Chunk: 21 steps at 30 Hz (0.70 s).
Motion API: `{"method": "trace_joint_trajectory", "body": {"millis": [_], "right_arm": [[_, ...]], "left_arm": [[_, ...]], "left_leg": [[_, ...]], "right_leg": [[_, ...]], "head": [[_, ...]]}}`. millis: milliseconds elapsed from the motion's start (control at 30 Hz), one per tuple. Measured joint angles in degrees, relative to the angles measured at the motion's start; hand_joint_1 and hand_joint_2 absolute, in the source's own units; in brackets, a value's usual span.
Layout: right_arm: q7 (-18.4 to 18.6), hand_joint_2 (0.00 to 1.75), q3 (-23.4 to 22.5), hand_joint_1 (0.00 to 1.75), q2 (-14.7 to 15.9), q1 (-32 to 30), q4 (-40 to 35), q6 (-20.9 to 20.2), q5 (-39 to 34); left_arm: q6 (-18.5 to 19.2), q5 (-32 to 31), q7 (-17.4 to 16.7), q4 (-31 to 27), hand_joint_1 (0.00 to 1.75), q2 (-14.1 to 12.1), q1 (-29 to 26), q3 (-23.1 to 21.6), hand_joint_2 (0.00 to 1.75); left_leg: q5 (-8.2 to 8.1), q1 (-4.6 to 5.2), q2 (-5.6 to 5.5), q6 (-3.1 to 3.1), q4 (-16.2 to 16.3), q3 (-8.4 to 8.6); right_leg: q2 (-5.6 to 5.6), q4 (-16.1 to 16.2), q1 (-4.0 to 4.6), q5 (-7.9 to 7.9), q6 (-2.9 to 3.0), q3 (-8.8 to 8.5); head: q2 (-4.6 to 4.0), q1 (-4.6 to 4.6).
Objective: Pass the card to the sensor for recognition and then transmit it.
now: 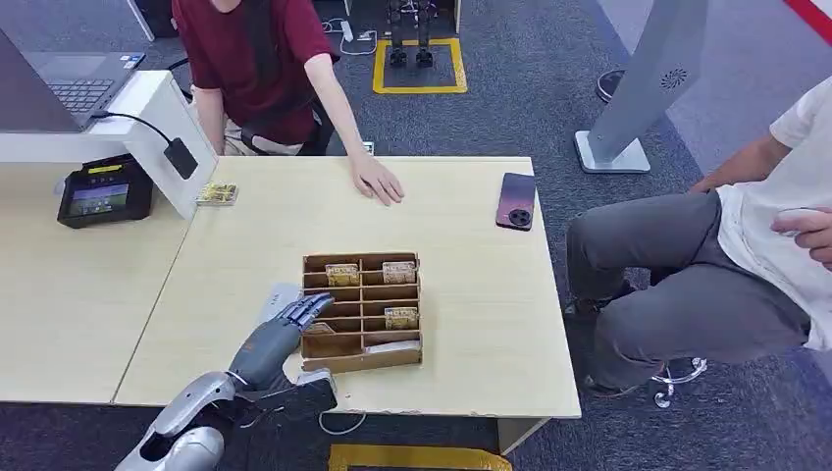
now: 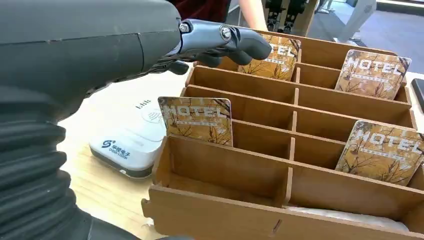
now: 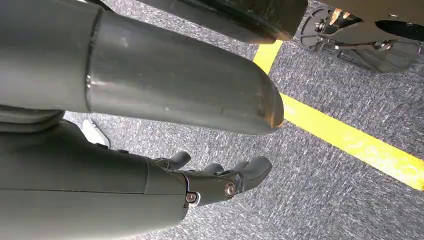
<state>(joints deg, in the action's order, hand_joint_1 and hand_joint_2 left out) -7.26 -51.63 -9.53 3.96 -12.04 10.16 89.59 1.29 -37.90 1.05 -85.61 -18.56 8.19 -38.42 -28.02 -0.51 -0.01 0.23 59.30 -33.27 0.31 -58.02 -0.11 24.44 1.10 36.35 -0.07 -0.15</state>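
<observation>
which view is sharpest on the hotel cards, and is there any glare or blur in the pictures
Left wrist view: sharpest, the print on the nearest hotel card reads clearly, and the left hand is in focus. Head view: even light, cards in the wooden rack too small to read. Right wrist view: soft sheen on the right hand, no strong glare.

1. I stand in what looks like an office or lab set up as a hotel front desk.
2. Grey carpet (image 1: 530, 88) marked with yellow tape (image 1: 420, 67) covers the floor.
3. A laptop (image 1: 69, 83) sits on a raised white stand, and a payment terminal (image 1: 103, 191) on the pale wood surface (image 1: 471, 285).
4. My wooden rack (image 1: 361, 311) holds cards printed "HOTEL" (image 2: 198, 119).
</observation>
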Motion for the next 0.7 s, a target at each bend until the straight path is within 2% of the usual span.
{"method": "trace_joint_trajectory", "body": {"millis": [67,100,167,233,367,700], "right_arm": [[0.0,0.0,0.0,0.0,0.0,0.0,0.0,0.02,0.0],[-0.02,0.0,0.0,0.0,0.0,0.0,0.0,0.02,0.0],[0.0,0.0,-0.04,0.0,-0.02,-0.01,0.0,0.04,-0.07],[0.0,0.0,-0.04,0.0,-0.02,0.01,0.0,0.09,-0.07],[0.0,0.0,-0.07,0.0,-0.13,-0.02,0.0,0.09,-0.07],[0.0,0.0,-0.07,0.0,-0.26,-0.02,0.0,0.09,-0.07]], "left_arm": [[-0.02,-0.04,0.0,0.0,0.0,0.0,0.0,0.0,1.75],[-0.8,-2.06,-0.56,0.0,0.0,0.15,-0.01,0.0,1.75],[-5.15,-11.27,-3.19,0.39,0.0,1.55,-0.01,0.39,1.75],[-6.8,-15.3,-4.05,0.72,0.0,2.71,0.02,0.81,1.75],[-6.91,-16.13,-4.13,1.51,0.0,4.52,0.02,1.22,1.75],[-6.93,-16.2,-4.13,2.4,0.0,5.68,0.02,1.36,1.75]], "left_leg": [[0.0,0.0,0.0,0.0,0.0,0.0],[0.0,0.0,0.0,0.0,0.0,0.02],[0.0,0.01,-0.02,0.0,0.0,0.01],[0.0,0.01,-0.06,0.0,0.0,0.0],[0.0,0.01,-0.05,0.0,0.0,0.0],[0.0,0.0,-0.05,0.0,-0.01,0.0]], "right_leg": [[0.0,0.0,0.0,0.0,0.0,0.0],[0.0,0.0,0.0,0.0,0.0,0.0],[-0.03,0.0,0.0,0.0,0.0,0.0],[-0.06,0.0,0.0,0.0,0.0,-0.01],[-0.05,0.0,-0.01,0.0,0.0,0.0],[-0.05,0.0,0.0,0.0,0.0,0.0]], "head": [[0.0,0.0],[0.0,0.0],[0.0,0.0],[0.0,0.02],[0.0,0.0],[0.0,0.0]]}}
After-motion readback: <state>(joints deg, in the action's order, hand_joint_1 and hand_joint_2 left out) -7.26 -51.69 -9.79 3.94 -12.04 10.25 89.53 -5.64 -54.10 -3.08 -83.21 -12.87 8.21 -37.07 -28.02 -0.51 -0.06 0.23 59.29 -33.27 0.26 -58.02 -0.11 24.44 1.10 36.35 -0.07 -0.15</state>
